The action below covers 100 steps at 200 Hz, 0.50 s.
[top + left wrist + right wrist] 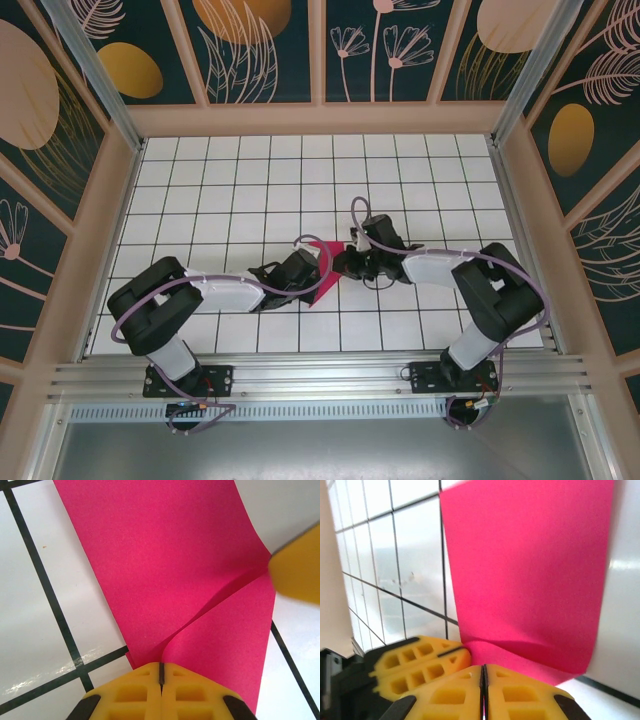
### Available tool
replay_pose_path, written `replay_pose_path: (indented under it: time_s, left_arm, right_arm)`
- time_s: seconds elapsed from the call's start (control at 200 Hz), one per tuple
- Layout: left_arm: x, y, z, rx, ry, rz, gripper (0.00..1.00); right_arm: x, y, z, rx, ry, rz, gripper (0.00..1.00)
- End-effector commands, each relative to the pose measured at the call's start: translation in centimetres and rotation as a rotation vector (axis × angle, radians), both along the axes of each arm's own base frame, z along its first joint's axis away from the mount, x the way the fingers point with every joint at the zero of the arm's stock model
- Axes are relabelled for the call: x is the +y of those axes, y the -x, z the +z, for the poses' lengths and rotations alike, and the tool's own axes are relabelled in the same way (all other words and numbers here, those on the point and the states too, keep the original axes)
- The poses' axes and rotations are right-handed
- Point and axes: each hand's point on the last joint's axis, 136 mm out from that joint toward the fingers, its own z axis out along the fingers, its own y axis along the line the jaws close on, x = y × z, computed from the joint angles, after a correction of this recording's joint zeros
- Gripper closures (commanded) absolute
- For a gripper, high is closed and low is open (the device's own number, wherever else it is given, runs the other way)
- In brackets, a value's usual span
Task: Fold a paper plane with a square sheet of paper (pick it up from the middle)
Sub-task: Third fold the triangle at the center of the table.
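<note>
Two grippers meet at the middle of the white gridded table (220,180), each on the square sheet of paper (326,276). From above the sheet is only a small magenta wedge between the dark wrists (its folds cannot be read there).

The left wrist camera gives what the overhead one cannot. The left gripper (161,668) has its yellow fingers (135,690) pressed together, with the near edge of the sheet nipped in the seam. The paper runs away from it in two layers: an upper flap curls over the lower one along a soft crease that heads to the right. At that right edge, a blurred yellow finger (300,565) of the other arm touches the sheet.

The right wrist camera shows the opposite side. The right gripper (483,670) is likewise closed onto the paper's bottom edge, and the sheet spreads broad and flat above it. The left arm's fingers (415,667) sit just beside it, at lower left.
</note>
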Motion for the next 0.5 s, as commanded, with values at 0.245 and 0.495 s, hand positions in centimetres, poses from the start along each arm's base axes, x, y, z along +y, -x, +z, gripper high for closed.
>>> replay_pose_path:
  time_s: [0.245,0.495]
  left_arm:
    - [1.6,0.5,-1.3,0.029,-0.083,0.002,1.00]
    - [1.8,0.6,-1.5,0.033,-0.087,0.004,1.00]
  right_arm:
    - [-2.1,0.4,-4.6,0.086,0.126,-0.038,0.88]
    - [-3.3,0.3,-6.2,0.096,0.220,-0.047,0.88]
